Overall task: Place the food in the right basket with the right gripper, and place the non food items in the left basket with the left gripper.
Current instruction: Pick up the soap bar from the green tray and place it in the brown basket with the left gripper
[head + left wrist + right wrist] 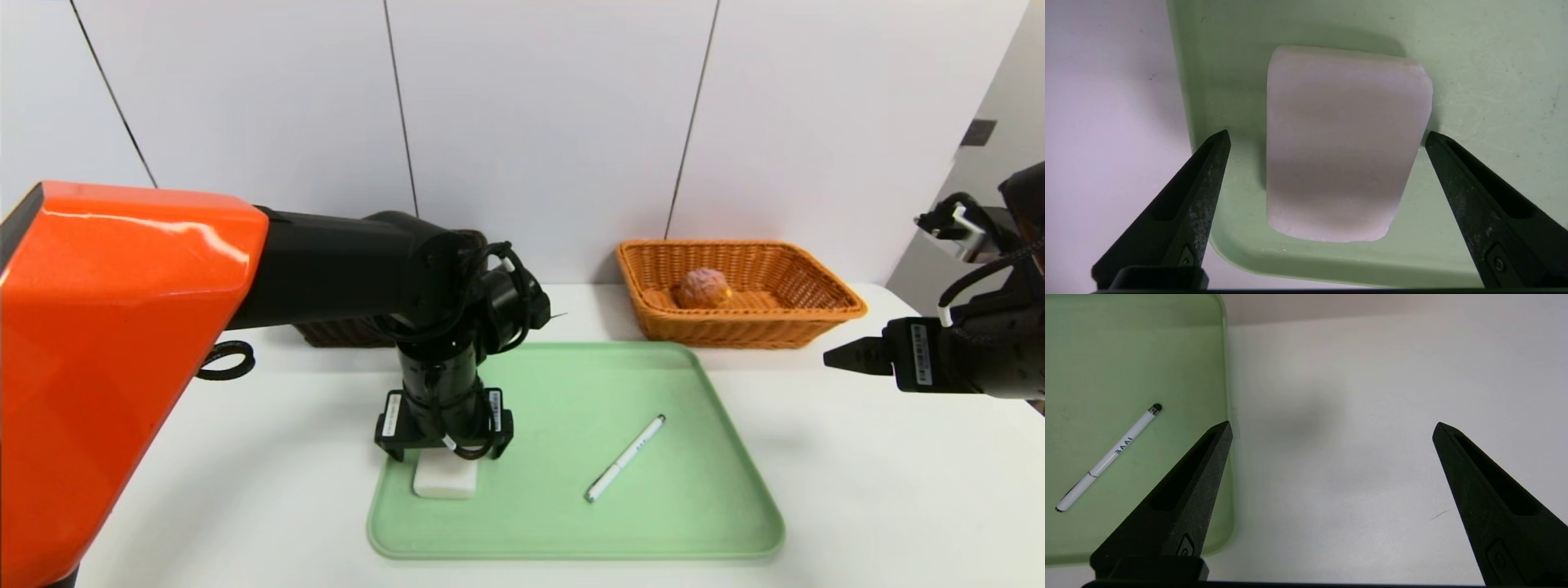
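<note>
Left gripper [1327,139] spread wide, poised straight over white rounded block [1345,143] at green tray [718,490] near-left corner; block's short width between the fingers, untouched. Right gripper [1331,428] also agape, parked over bare table off right, empty. Bun [702,288] in orange basket [816,322]: head view only; pen [625,457] mid-tray: head and right wrist views.

In front of me is a white table [857,457]. Lying flat on it, near the middle, is a pale green tray [718,523] with rounded corners and a low raised rim. Behind the tray, toward the wall, my orange-tan woven basket [824,314] stands on the tabletop to the right, just beyond the tray's far right corner. A dark brown basket [335,333] stands to the left, mostly hidden behind my left arm. The two baskets sit well apart
</note>
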You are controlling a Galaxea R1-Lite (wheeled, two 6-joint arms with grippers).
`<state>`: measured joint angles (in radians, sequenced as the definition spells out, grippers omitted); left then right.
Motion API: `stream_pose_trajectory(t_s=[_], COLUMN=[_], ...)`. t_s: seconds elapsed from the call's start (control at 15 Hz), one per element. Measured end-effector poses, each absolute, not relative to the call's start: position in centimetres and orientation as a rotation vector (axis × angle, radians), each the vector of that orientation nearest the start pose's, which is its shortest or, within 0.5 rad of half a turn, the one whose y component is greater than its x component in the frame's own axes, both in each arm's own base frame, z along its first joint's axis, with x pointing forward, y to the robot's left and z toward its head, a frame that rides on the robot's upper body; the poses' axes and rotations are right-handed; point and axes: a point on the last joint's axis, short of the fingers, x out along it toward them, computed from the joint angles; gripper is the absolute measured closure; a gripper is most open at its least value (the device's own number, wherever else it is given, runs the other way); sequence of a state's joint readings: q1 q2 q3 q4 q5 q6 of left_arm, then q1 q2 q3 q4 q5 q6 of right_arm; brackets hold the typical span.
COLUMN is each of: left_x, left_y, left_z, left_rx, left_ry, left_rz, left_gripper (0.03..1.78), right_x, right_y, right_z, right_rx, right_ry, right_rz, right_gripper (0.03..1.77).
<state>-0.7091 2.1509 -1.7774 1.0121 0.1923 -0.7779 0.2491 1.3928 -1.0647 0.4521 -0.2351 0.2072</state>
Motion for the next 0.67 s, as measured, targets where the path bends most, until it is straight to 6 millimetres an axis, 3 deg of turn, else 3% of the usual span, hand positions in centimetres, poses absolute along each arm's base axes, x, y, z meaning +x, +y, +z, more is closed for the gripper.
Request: stream_pose_trajectory(t_s=[0.4,0.47,0.67], left_x=[28.69,28.69,28.69], left_y=[-24.01,-24.02,-24.04], left_z=[15.47,15.43,15.40], left_rx=[-0.048,-0.047,-0.047], left_ry=[1.309,1.310,1.310], left_rz=[0.081,0.081,0.080], left_gripper=[0.12,0.20,0.65], right_x=[20.38,20.39,20.40], right_y=[4.66,4.66,4.66], right_z=[23.89,23.90,23.92], right_rx=[0.009,0.009,0.008], right_ry=[0.753,0.752,0.752], right_rz=[-0.064,-0.064,-0.063], right_gripper=[0.10,0.10,0.10])
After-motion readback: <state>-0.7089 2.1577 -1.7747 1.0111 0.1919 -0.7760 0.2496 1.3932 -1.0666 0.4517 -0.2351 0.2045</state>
